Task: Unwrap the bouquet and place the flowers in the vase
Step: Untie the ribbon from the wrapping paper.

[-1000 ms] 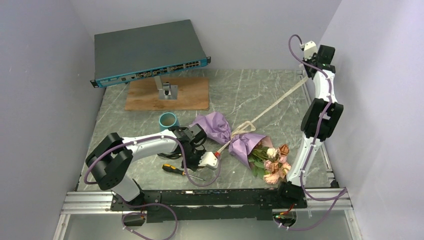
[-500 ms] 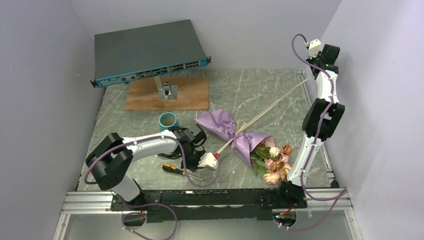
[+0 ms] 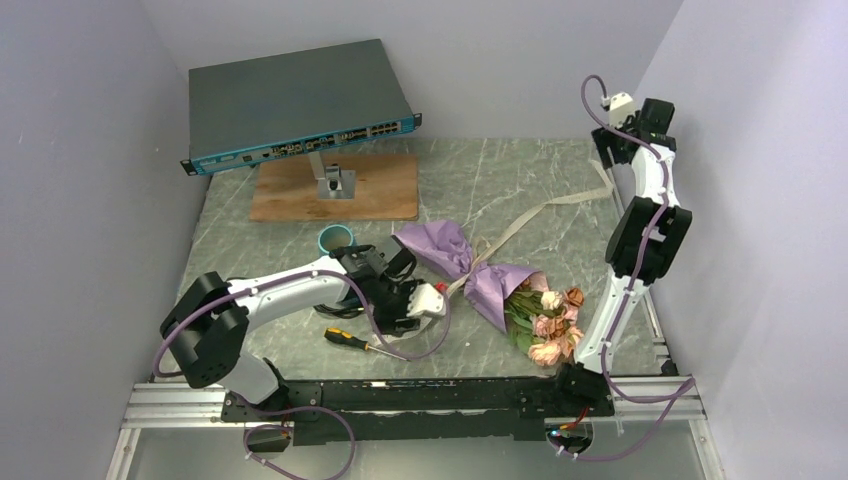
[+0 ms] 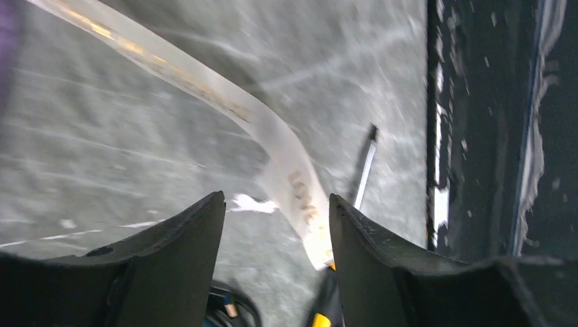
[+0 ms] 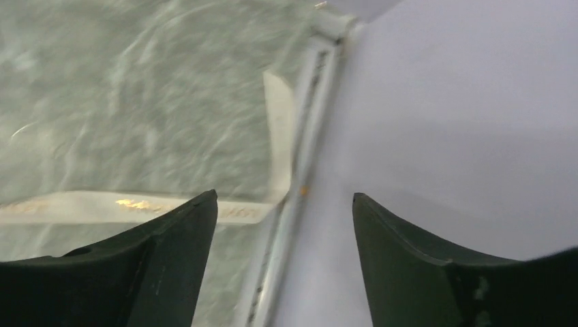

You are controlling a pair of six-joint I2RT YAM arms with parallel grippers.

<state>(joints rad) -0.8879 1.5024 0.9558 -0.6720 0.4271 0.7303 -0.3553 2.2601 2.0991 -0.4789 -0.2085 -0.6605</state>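
My left end effector has its jaws apart and grips nothing. The cream printed ribbon runs loose across the worktop under them, its end lying near a yellow-handled screwdriver. My right end effector, up at the far right corner, is spread too and is empty, with the ribbon's other end lying flat below it against the edge rail.

Further out, the ribbon lies slack from that corner to the waist of the bouquet, which lies on its side mid-worktop between the two arms. A small loop shows at the waist (I cannot tell whether the knot is fully undone).

I judge the untying to be at or near its end and the rest of the job not begun. The purple paper is still bunched around the stems, flaring out at both ends. The flowers poke from the near end, heads toward the right arm's base. The teal vase stands upright just behind my left arm, well apart from the blooms, with nothing in it that I can see.

What is left is to clear the ribbon, peel the paper off, gather the stems and stand them in the vase.
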